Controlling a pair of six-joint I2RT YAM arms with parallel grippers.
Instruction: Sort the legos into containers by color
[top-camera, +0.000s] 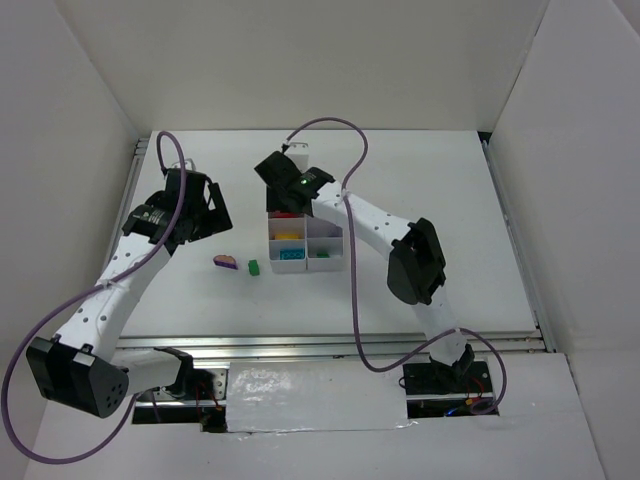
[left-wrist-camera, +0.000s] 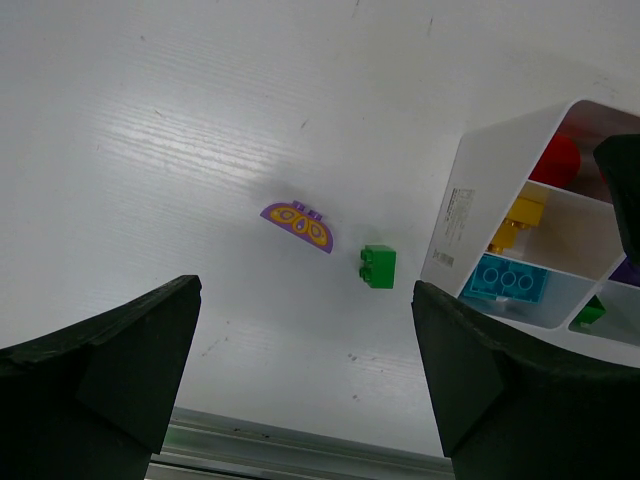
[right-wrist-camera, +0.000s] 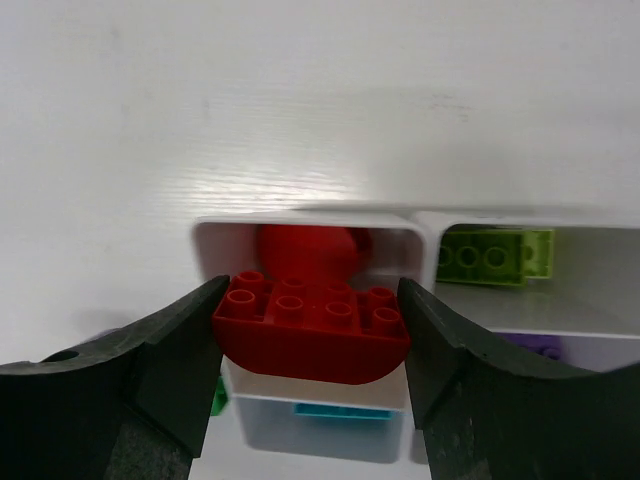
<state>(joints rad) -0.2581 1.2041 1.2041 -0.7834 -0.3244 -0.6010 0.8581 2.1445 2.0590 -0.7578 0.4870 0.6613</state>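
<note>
The white six-compartment container (top-camera: 341, 255) stands at mid-table. My right gripper (top-camera: 287, 203) hangs over its far left compartment, shut on a red half-round brick (right-wrist-camera: 310, 325), held just above a red piece (right-wrist-camera: 310, 250) lying in that compartment (right-wrist-camera: 425, 225). Other compartments hold a yellow brick (left-wrist-camera: 520, 215), a teal brick (left-wrist-camera: 508, 282), a lime brick (right-wrist-camera: 495, 256) and a purple piece (right-wrist-camera: 530, 345). A purple half-round brick (left-wrist-camera: 297, 225) and a small green brick (left-wrist-camera: 378, 266) lie on the table left of the container (left-wrist-camera: 455, 215). My left gripper (left-wrist-camera: 305, 370) is open and empty, above and left of them.
White walls enclose the table on the left, back and right. A metal rail (top-camera: 330, 345) runs along the near edge. The right arm's purple cable (top-camera: 352, 270) hangs beside the container's right side.
</note>
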